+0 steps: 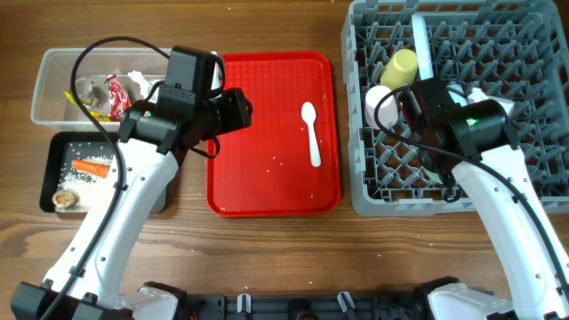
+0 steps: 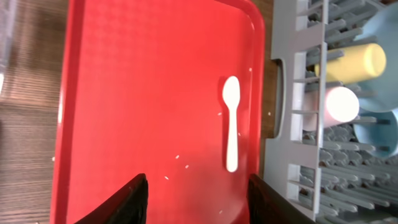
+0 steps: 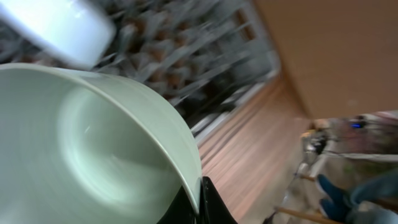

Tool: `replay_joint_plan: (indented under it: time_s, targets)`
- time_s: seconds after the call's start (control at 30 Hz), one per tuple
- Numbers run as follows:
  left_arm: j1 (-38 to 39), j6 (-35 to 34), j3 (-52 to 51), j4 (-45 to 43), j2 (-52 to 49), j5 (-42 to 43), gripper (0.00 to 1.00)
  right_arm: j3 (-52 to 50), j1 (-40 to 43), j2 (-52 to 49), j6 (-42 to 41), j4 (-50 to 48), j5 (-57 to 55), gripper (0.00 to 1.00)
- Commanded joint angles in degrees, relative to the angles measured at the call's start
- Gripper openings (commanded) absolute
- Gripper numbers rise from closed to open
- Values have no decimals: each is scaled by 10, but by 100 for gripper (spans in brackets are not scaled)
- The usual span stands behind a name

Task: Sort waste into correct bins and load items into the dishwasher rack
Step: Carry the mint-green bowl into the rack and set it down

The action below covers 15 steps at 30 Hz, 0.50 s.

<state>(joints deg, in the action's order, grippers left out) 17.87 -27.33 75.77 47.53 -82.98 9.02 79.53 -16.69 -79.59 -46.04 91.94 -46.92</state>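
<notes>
A white plastic spoon (image 1: 312, 133) (image 2: 231, 124) lies on the flat red tray (image 1: 267, 178), with a few rice grains (image 2: 177, 157) scattered near it. My left gripper (image 1: 242, 108) (image 2: 198, 202) hovers open over the tray's left part, short of the spoon, and its black fingers (image 2: 134, 199) hold nothing. Over the grey dishwasher rack (image 1: 533, 178) (image 3: 186, 56), my right gripper (image 3: 199, 202) is shut on the rim of a pale green bowl (image 3: 93, 155). In the rack are a yellow cup (image 1: 400, 64) (image 2: 354, 61), a small white-pink cup (image 1: 378, 102) (image 2: 339, 104) and an upright light blue plate (image 1: 422, 44).
At the far left, a clear tub (image 1: 53, 89) holds wrappers (image 1: 116, 93) and tissue (image 1: 138, 82). In front of it, a black tray (image 1: 52, 142) holds a carrot (image 1: 89, 167), rice and a brown lump (image 1: 64, 199).
</notes>
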Motion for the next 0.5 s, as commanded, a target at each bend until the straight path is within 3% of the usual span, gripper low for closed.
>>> replay_joint_plan:
  time_s: [0.0, 0.2, 0.33, 0.47]
  targets:
    - [-4, 1, 9, -2, -1, -44, 50, 2, 14, -1, -2, 2, -56, 4]
    - [-4, 1, 9, -16, -4, -60, 49, 0, 103, -34, 24, -3, -110, 4]
    - [-4, 3, 9, -17, -4, -80, 48, 0, 168, -84, 26, -15, -75, 4]
    - [-4, 3, 9, -15, -4, -81, 48, 0, 170, -134, 25, -5, -45, 4]
